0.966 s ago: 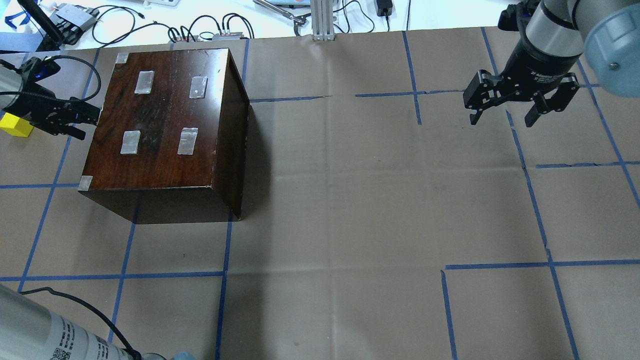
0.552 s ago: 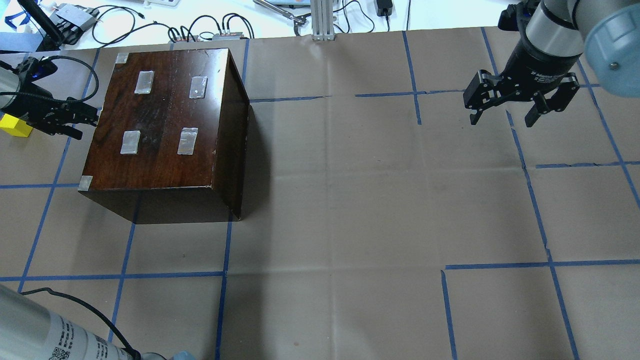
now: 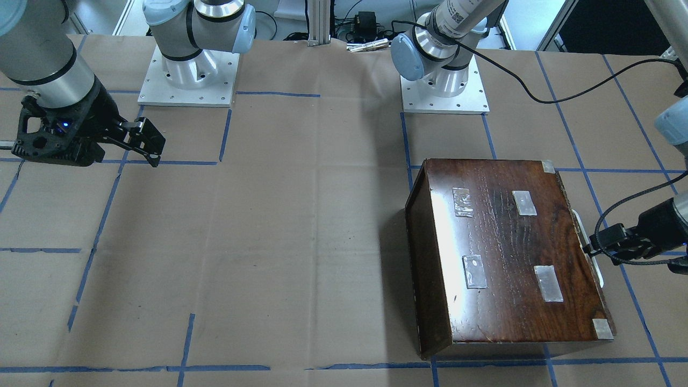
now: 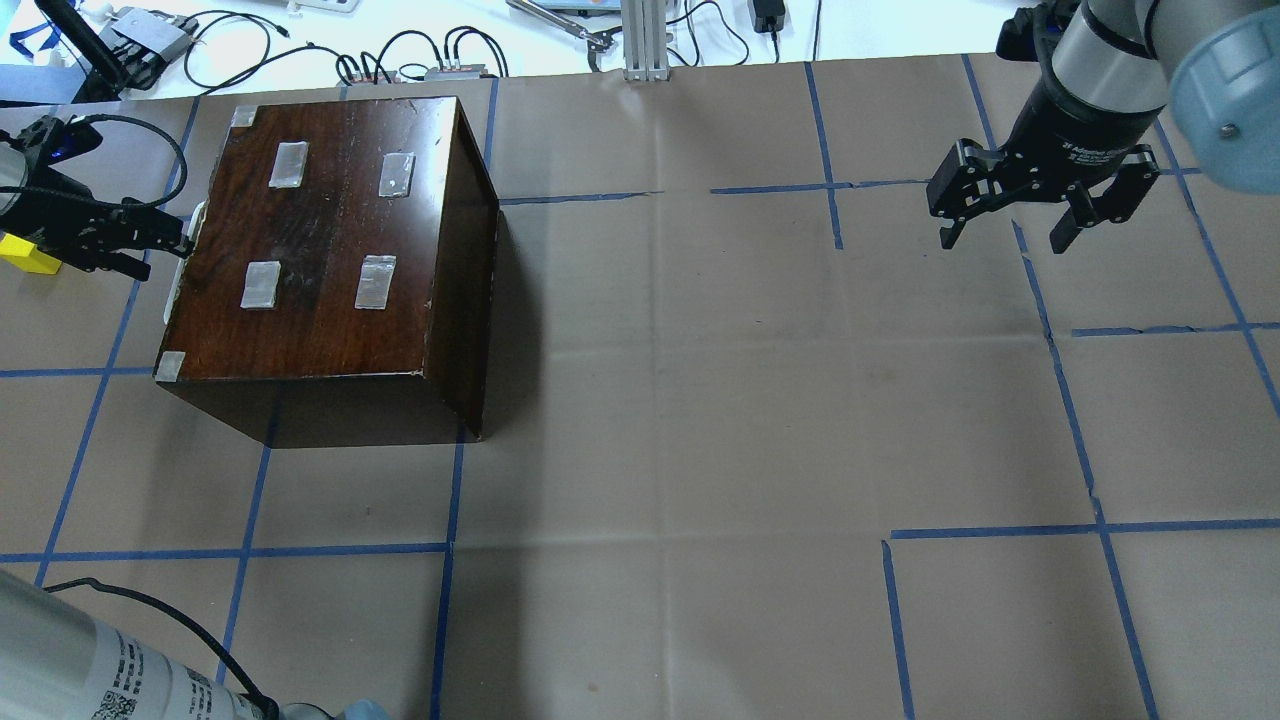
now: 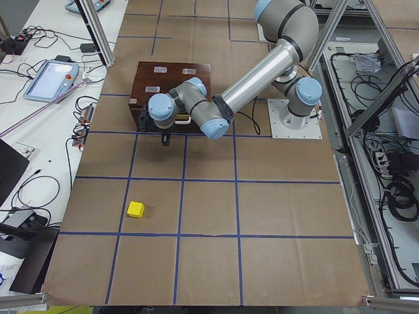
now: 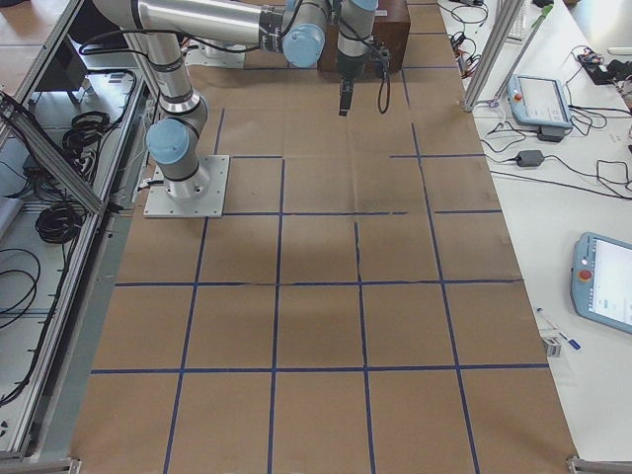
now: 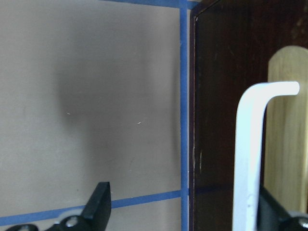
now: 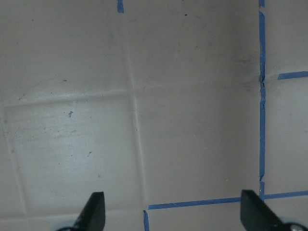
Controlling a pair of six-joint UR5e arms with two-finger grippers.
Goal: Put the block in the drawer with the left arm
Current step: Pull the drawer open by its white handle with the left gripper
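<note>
The yellow block (image 4: 25, 256) lies on the paper left of the cabinet, partly behind my left gripper; it also shows in the exterior left view (image 5: 135, 209). My left gripper (image 4: 165, 250) is open at the cabinet's left face. The drawer's white handle (image 7: 250, 159) stands between its fingers, close to the right finger (image 7: 274, 214). The drawer's dark front panel (image 7: 216, 120) stands slightly out of the cabinet, and only the handle (image 4: 190, 232) shows from overhead. My right gripper (image 4: 1005, 235) is open and empty above the table's far right.
The glossy dark brown cabinet (image 4: 320, 250) with tape patches stands at the table's left. Cables and devices (image 4: 420, 60) lie on the white bench beyond the far edge. Blue tape lines (image 4: 660, 530) grid the brown paper.
My left gripper has moved left, away from the cabinet. The white handle has come out into view at the cabinet's left edge. The right arm has not moved.
</note>
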